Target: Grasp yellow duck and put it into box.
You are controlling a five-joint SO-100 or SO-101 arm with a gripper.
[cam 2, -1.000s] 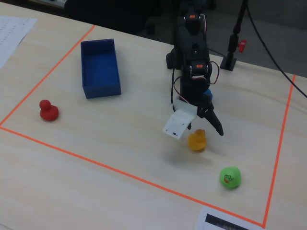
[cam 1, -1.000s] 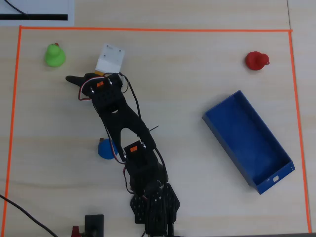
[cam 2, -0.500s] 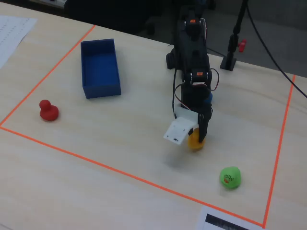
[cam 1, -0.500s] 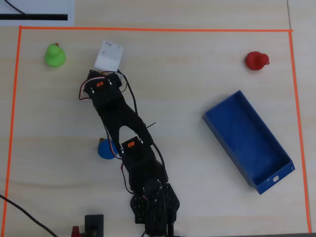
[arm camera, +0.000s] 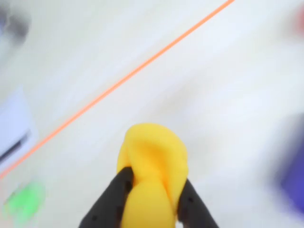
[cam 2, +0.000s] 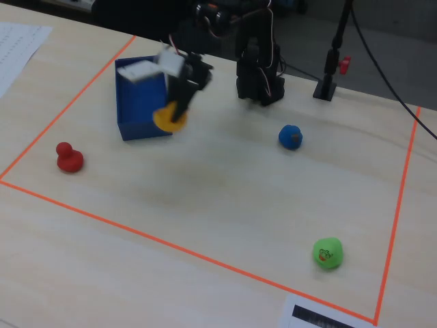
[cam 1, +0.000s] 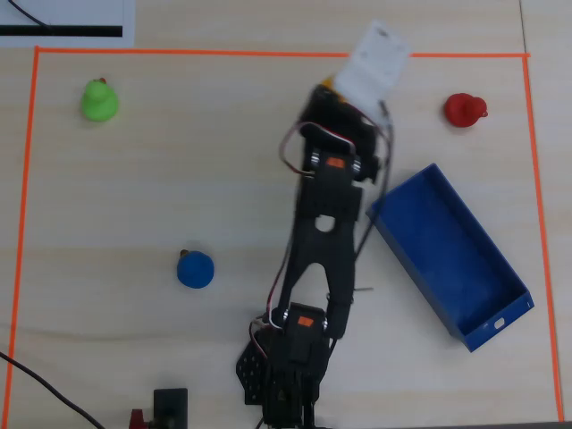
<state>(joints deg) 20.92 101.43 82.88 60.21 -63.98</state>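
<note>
Duck first: your yellow duck [arm camera: 151, 175] is pinched between the two black fingers [arm camera: 111, 202] of the gripper [cam 2: 175, 116], squeezed on both sides. In the fixed view you can see it lifted off the table [cam 2: 225, 198], just in front of the box [cam 2: 140, 102], not inside it. The red duck [cam 2: 68, 157], the green duck [cam 2: 328, 253] and the blue duck [cam 2: 290, 137] sit on the table, well apart from your gripper.
</note>
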